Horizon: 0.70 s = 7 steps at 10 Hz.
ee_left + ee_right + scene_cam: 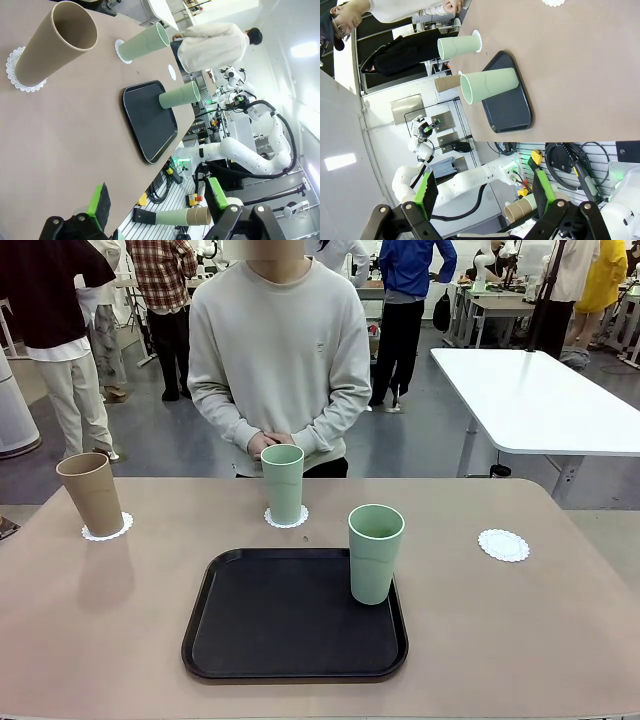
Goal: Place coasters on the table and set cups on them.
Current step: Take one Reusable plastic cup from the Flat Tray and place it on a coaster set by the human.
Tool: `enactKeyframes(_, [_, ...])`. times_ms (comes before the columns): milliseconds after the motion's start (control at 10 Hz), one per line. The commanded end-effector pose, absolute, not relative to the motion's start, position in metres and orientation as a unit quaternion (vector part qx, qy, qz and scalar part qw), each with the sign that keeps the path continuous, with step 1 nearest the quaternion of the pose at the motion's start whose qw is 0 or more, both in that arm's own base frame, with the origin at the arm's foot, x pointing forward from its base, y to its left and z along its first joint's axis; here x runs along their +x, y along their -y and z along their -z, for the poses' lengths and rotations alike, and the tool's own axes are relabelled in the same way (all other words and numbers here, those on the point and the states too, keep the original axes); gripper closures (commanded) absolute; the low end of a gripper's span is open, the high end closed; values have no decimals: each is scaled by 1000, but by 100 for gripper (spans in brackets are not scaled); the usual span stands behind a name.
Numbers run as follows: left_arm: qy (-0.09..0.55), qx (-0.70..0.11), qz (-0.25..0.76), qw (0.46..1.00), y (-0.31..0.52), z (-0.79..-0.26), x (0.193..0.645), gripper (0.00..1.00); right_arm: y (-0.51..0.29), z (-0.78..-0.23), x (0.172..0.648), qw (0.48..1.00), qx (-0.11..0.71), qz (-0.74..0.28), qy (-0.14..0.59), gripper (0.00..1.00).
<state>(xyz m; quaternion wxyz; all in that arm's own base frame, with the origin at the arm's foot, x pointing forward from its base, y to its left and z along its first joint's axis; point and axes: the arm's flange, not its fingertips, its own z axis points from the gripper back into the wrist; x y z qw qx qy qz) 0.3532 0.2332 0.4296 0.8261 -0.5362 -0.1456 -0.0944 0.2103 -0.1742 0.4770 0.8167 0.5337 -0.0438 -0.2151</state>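
Beige worktop carries a black tray; left end effector and right end effector both gape wide, empty; one mint cup stands on the tray's right side, another mint cup on the middle coaster, the tan cup on the left coaster, the right coaster bare.

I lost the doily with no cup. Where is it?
Front view: the bare coaster lies on the right side of the table, right of the black tray and its green cup.
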Motion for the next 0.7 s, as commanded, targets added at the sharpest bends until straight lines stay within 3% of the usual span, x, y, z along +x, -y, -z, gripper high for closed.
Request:
enactKeyframes(0, [147,-543,89,822,-233,-431,353,0,174,-477,210,815,539,210,46,0])
enactKeyframes(200, [147,-543,89,822,-233,-431,353,0,174,-477,210,817,534,215,44,0])
enactKeyframes(600, [147,-543,89,822,-233,-431,353,0,131,-509,322,916,381,41,117,0])
